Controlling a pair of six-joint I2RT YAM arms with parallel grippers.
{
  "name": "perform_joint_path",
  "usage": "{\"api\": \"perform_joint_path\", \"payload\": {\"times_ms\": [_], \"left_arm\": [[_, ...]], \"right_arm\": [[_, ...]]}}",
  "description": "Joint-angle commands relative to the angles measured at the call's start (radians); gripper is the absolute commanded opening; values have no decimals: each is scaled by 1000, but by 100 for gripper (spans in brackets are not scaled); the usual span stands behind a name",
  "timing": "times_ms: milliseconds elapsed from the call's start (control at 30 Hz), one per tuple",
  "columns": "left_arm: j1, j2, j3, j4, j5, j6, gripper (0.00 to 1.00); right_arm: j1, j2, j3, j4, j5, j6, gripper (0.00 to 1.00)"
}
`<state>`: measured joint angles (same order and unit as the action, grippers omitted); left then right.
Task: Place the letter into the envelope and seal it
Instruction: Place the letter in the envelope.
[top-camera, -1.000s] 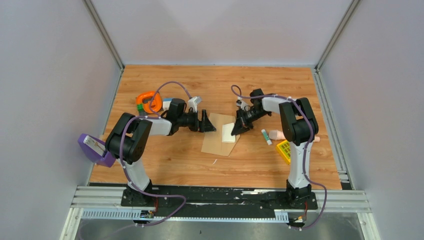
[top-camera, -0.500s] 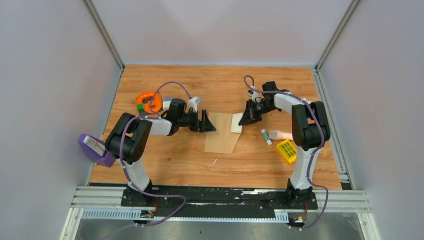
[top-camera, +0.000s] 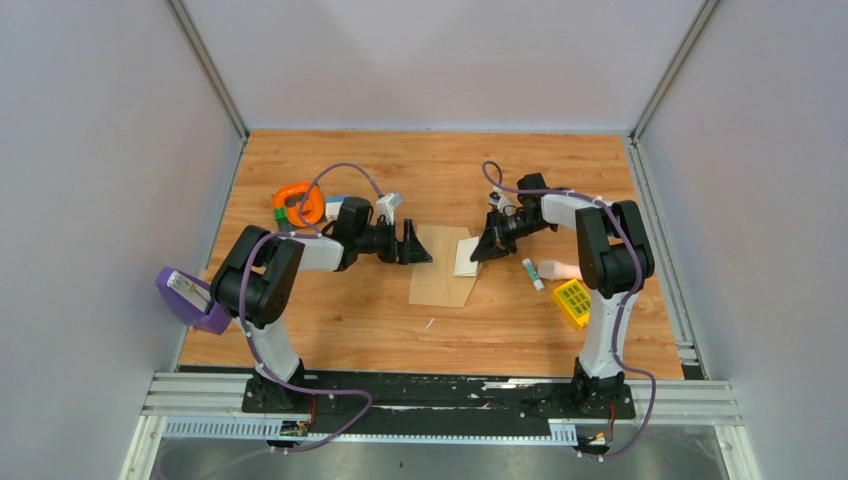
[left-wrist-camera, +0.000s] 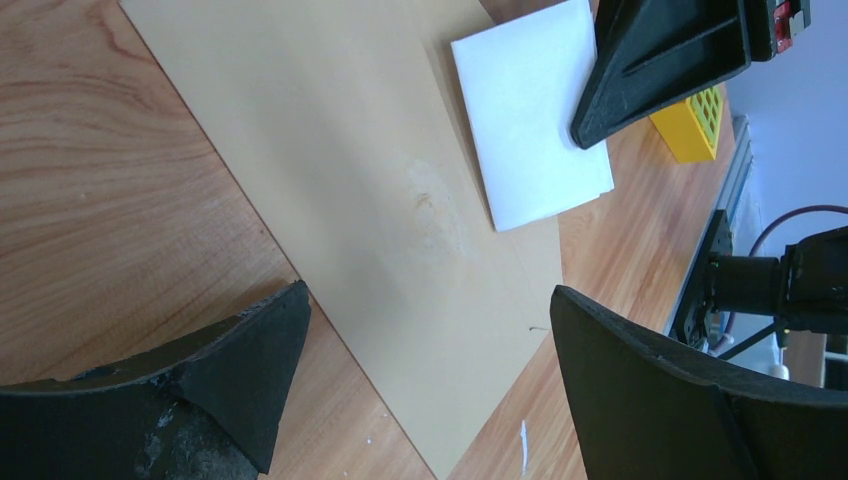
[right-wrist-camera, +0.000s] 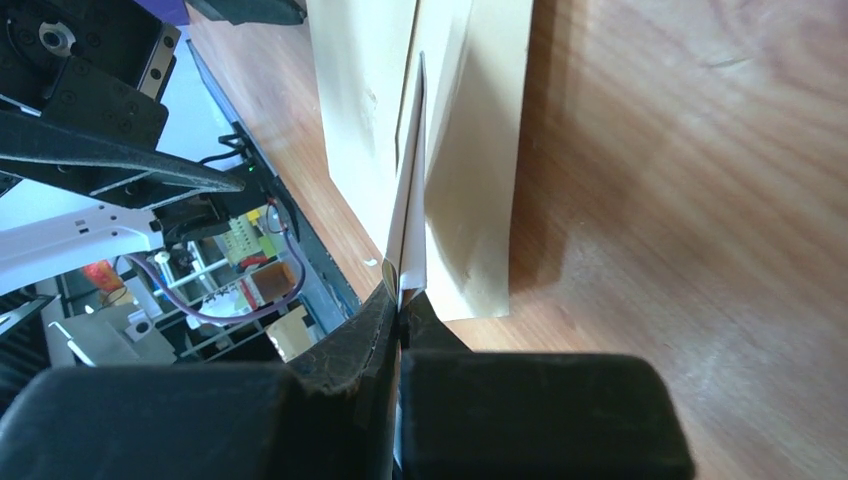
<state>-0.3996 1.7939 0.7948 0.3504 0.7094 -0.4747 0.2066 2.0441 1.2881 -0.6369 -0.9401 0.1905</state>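
The right pincer (right-wrist-camera: 400, 296), its two black wedge-shaped fingers pressed flat together, is gripping the letter (right-wrist-camera: 411, 190) by one edge. In the right wrist view the thin, smooth, pale sheet is running edge-on away from the fingertips. From above, the sheet is lying just left of that pincer and overlapping the upper right edge of the envelope (top-camera: 438, 276). The envelope is a flat, matte piece of tan kraft paper, tapering toward its near end, and it is resting on the bench (top-camera: 400, 160) of orange-brown wood-grain laminate. Whether the sheet's free edge is touching the envelope cannot be told.

The left pincer (top-camera: 415, 246) is standing wide and empty, its dark triangular fingers poised at the envelope's upper left edge. It is facing the right pincer with the envelope between them.

Just right of the right pincer, a small white glue stick (top-camera: 532, 273) with a green end is lying beside a pale pink object (top-camera: 558, 269) and a yellow gridded block (top-camera: 572, 303). Behind the left arm, an orange ring-shaped item (top-camera: 298, 203) is sitting near the bench's left side, and a purple object (top-camera: 190, 298) is hanging at its left edge.
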Motion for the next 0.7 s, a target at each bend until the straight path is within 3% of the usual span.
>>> {"api": "perform_joint_path", "payload": {"times_ms": [0,667], "left_arm": [[-7,26,-9,-58,-33,-5,100],[-7,18,-12,-48,-29,-9,100]], "right_arm": [[12,7,-12,36,-72,26,0],[31,111,30,2,-68,6,0]]}}
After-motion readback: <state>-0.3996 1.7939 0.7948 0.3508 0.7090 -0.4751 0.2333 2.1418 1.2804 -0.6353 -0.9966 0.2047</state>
